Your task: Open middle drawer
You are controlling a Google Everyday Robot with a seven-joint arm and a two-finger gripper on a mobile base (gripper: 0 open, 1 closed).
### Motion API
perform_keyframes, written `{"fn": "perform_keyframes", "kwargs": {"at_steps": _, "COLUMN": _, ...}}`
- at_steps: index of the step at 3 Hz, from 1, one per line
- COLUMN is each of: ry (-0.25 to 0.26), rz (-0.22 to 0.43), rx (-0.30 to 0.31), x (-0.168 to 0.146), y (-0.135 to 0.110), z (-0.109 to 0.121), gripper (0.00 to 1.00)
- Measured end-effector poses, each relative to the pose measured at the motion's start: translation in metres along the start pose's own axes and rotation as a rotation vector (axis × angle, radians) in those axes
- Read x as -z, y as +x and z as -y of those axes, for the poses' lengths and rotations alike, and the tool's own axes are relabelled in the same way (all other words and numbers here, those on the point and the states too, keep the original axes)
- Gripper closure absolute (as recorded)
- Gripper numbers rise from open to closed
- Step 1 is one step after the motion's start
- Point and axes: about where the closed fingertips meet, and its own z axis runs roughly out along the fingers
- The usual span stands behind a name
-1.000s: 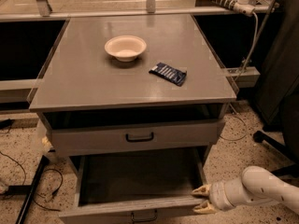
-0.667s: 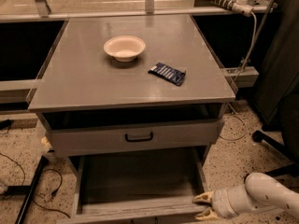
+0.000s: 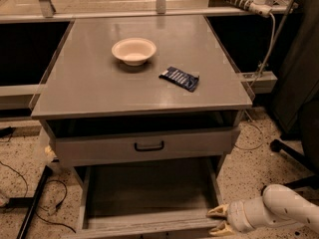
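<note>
The middle drawer (image 3: 149, 193) is the wide, shallow grey drawer pulled far out at the bottom of the cabinet, with nothing in it. Its low front (image 3: 144, 225) runs along the lower edge of the view, and its handle is out of view. My gripper (image 3: 218, 220) is at the right end of that front, on a white arm coming in from the lower right. Its fingers are apart, one fingertip (image 3: 215, 212) above the front edge and one below it. Above sits a taller grey drawer front (image 3: 99, 148) with a black bar handle (image 3: 149, 146), nearly closed.
On the cabinet top (image 3: 89, 88) are a cream bowl (image 3: 133, 50) and a dark blue packet (image 3: 180, 78). A power strip and white cable (image 3: 271, 29) hang at the back right. A chair base (image 3: 294, 153) stands at the right, and cables (image 3: 25, 193) lie on the floor at the left.
The middle drawer has slid further out toward the camera. My gripper has moved out with its front edge. The bowl and packet have not moved.
</note>
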Motion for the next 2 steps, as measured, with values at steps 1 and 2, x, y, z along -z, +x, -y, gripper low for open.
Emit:
{"fn": "perform_keyframes", "kwargs": {"at_steps": 1, "ry": 0.0, "rz": 0.0, "rx": 0.0, "x": 0.0, "y": 0.0, "z": 0.0, "gripper": 0.61}}
{"fn": "perform_keyframes", "kwargs": {"at_steps": 2, "ry": 0.0, "rz": 0.0, "rx": 0.0, "x": -0.0001, "y": 0.0, "z": 0.0, "gripper": 0.36}}
